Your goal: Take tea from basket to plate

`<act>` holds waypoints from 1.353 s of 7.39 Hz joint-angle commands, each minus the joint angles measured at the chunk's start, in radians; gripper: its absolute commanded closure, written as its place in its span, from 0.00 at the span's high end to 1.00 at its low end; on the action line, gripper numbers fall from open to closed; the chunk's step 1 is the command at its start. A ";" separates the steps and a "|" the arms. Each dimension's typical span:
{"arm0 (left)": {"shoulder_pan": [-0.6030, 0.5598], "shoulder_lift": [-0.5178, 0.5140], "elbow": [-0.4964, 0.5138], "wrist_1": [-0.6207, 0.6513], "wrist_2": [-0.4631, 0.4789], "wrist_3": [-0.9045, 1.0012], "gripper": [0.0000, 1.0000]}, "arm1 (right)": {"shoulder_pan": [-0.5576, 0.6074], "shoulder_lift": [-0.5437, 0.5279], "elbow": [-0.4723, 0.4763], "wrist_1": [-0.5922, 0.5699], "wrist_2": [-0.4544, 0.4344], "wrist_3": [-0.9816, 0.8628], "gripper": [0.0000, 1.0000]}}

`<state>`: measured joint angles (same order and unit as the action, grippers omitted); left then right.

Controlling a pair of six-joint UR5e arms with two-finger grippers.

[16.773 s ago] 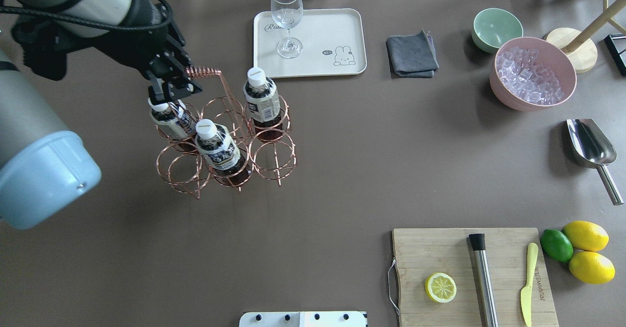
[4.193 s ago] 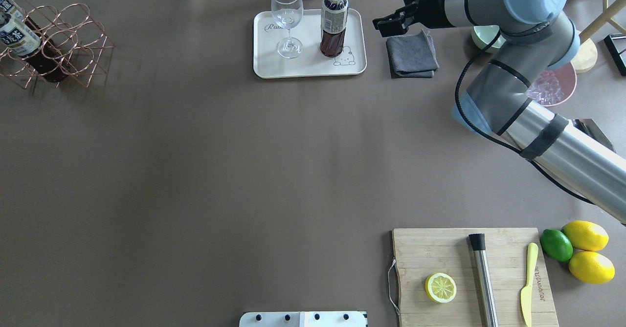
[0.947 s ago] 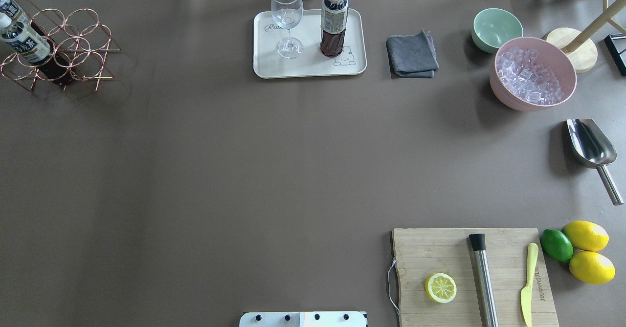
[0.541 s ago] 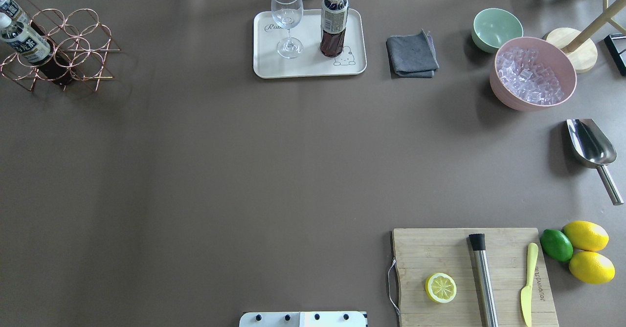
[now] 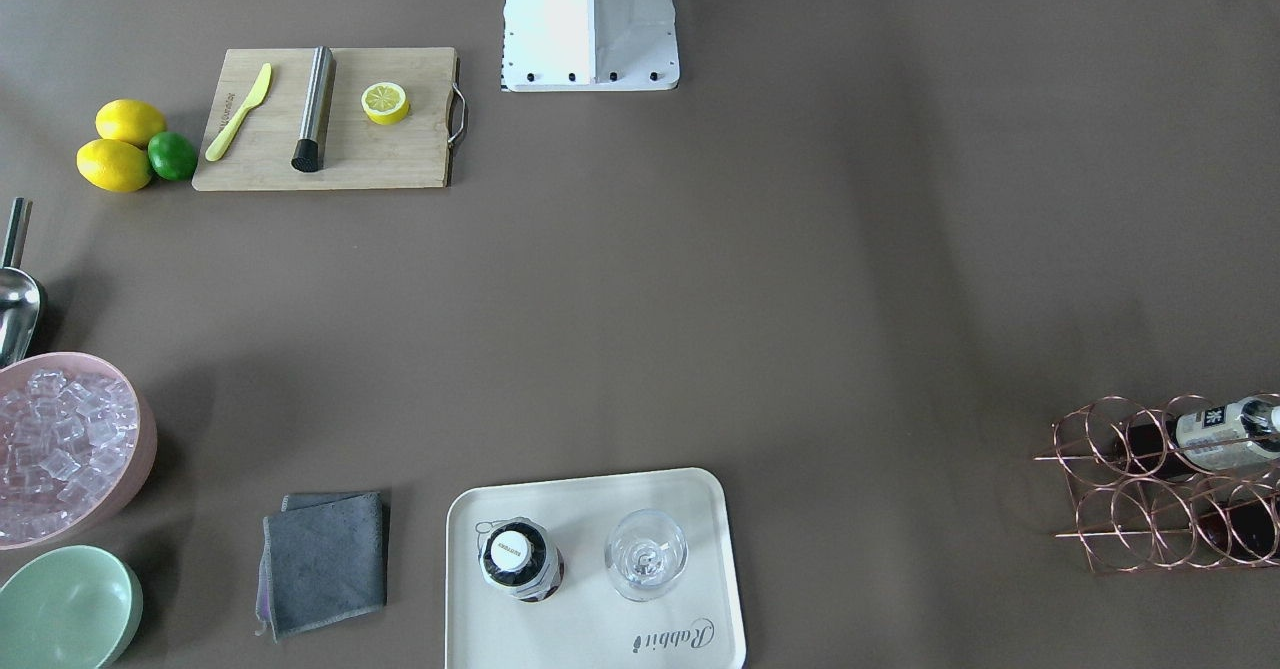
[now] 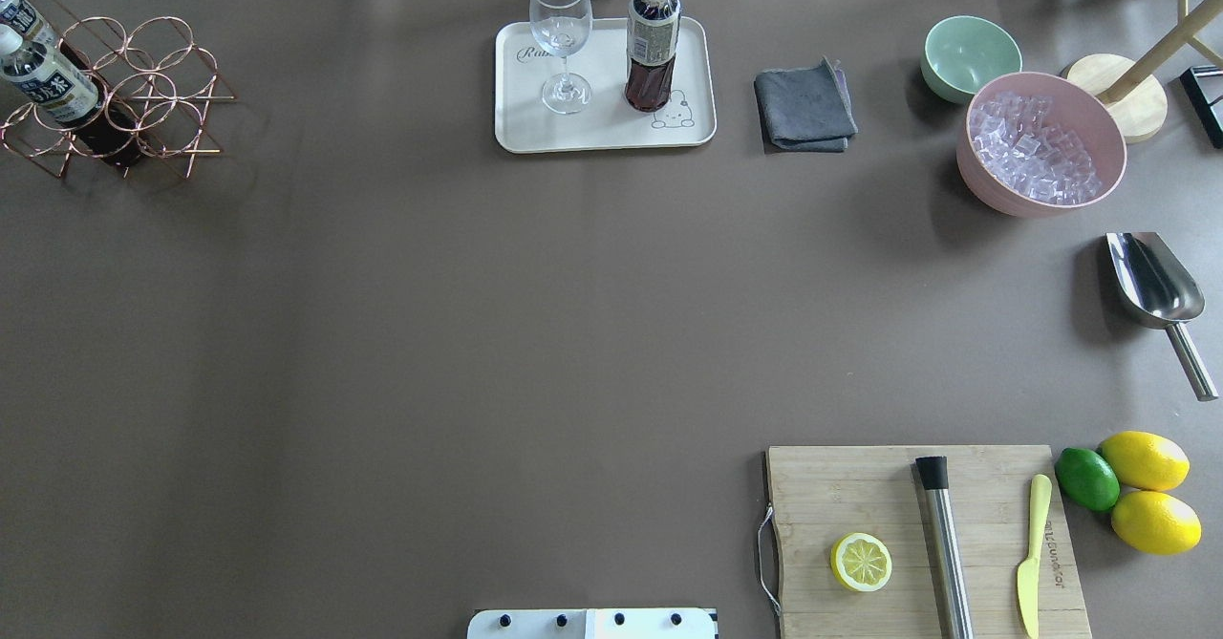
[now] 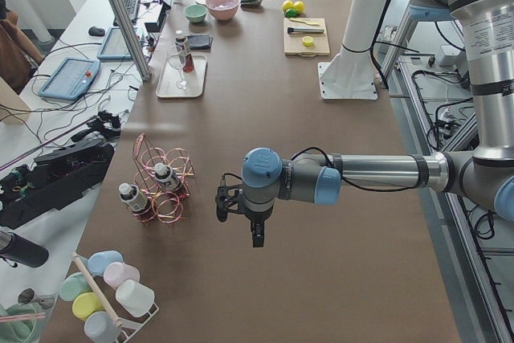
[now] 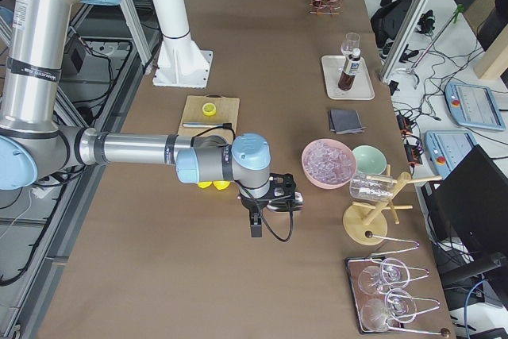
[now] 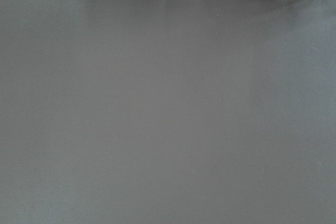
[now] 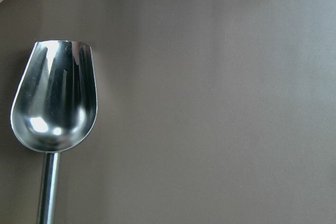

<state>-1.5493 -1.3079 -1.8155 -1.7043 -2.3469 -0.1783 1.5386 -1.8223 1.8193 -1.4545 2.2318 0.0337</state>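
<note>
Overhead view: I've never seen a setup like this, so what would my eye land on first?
Likely the tea bottle standing beside a wine glass on the tray at the far edge. Then the copper basket in the far left corner with two more bottles, and the pink bowl heaped with ice on the right.

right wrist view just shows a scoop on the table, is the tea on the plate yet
Observer: Yes, a tea bottle stands upright on the plate, beside a wine glass.
Operator: any left in the basket
Observer: Two more bottles sit in the basket, at the table's far left corner.
Operator: where are the arms
Observer: Neither shows overhead. The side views put the left gripper above bare table by the basket, and the right gripper by the ice bowl.
</note>
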 commanded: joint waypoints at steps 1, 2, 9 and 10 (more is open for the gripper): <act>0.000 0.001 -0.001 -0.003 0.000 0.002 0.98 | 0.003 0.001 0.000 0.000 0.000 0.000 1.00; 0.000 -0.001 -0.005 -0.006 0.001 0.020 0.98 | 0.008 0.001 0.000 0.000 0.000 0.000 1.00; 0.000 0.002 -0.005 -0.005 0.001 0.085 0.98 | 0.020 0.000 0.002 0.005 0.000 0.000 1.00; 0.000 0.002 -0.007 -0.005 0.001 0.085 0.98 | 0.021 0.000 0.000 0.003 0.000 0.000 1.00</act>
<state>-1.5493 -1.3056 -1.8202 -1.7096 -2.3451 -0.0921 1.5576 -1.8222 1.8207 -1.4494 2.2320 0.0338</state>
